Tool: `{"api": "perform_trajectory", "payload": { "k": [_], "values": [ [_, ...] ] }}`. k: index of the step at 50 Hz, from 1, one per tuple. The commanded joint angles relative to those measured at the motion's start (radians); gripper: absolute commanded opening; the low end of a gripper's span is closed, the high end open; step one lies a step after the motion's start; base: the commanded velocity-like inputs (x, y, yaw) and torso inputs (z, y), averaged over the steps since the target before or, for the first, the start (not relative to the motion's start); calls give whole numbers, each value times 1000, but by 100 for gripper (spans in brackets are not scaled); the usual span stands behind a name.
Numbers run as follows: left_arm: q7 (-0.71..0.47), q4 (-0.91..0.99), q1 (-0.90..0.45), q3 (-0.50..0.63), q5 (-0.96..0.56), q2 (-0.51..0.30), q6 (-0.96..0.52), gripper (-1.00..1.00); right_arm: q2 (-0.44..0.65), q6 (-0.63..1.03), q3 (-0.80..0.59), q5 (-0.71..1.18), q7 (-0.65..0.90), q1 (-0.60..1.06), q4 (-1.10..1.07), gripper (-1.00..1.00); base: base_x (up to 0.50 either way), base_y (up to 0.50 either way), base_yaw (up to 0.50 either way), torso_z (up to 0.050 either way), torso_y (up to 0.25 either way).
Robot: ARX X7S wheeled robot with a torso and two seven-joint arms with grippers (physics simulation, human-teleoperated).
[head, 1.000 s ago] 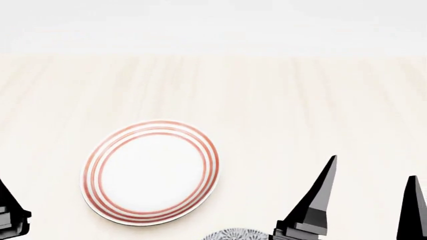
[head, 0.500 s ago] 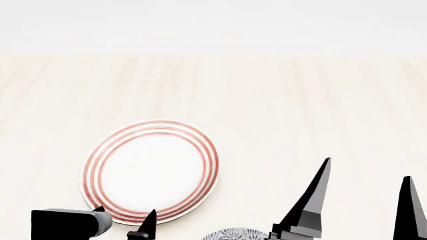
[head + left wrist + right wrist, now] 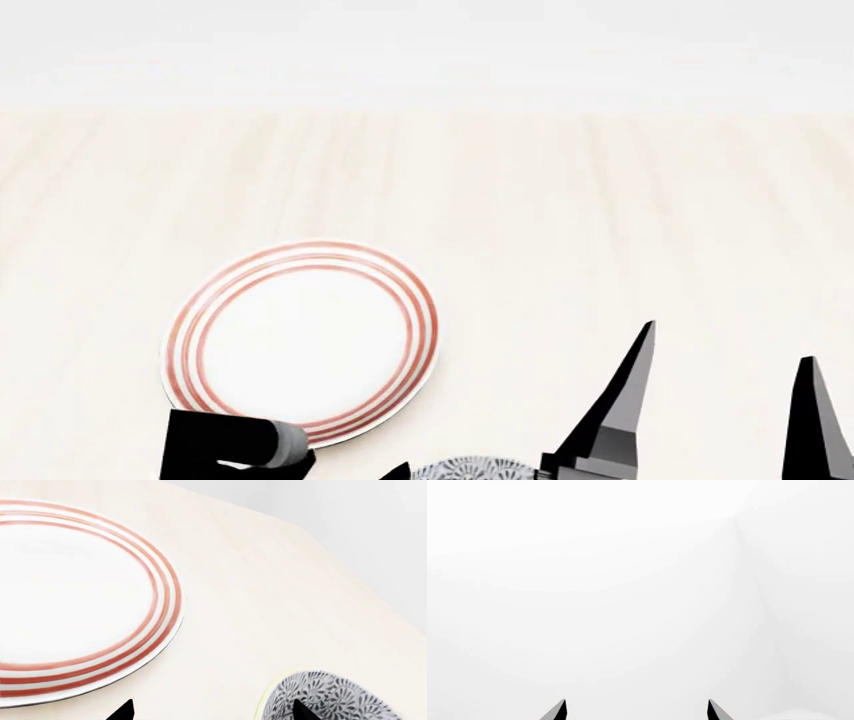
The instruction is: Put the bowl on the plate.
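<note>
The plate [image 3: 300, 345], white with red rings, lies flat on the pale wooden table [image 3: 601, 220], left of centre. Only the far rim of the grey floral bowl [image 3: 467, 468] shows at the head view's bottom edge, just right of the plate. In the left wrist view the plate [image 3: 73, 600] and the bowl [image 3: 333, 700] lie apart. My left gripper [image 3: 212, 712] is open over bare table between them, one fingertip [image 3: 300, 711] in front of the bowl. My left arm [image 3: 234, 450] covers the plate's near edge. My right gripper [image 3: 727, 345] is open and empty, right of the bowl.
A plain white wall [image 3: 427, 50] rises beyond the table's far edge. The right wrist view shows only that white background past my open right gripper [image 3: 637, 711]. In the left wrist view the table's edge [image 3: 347, 575] runs beyond the bowl.
My left arm has slid right along the head view's bottom edge, from the far left corner to the plate's near edge. The right gripper has barely shifted. Plate and bowl have not moved.
</note>
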Motion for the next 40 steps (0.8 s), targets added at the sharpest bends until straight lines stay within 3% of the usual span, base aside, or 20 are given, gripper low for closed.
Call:
{"api": "perform_trajectory", "payload": {
  "k": [1,22,40],
  "values": [
    [4,-13,-18,-12,-35,21,-14,100,-11,-8,10,-15,-18,-2,9,100,0,0,0,0,0],
    [-60,-89,-45,-22,-186,28,-145,100,4,-10,-4,-8,-4,-5,6,100,0,0,0,0,0],
    [-83,-116,-58,50,-177,3,-139,100,14,-15,-18,-2,5,-8,7,100,0,0,0,0,0]
  ]
}}
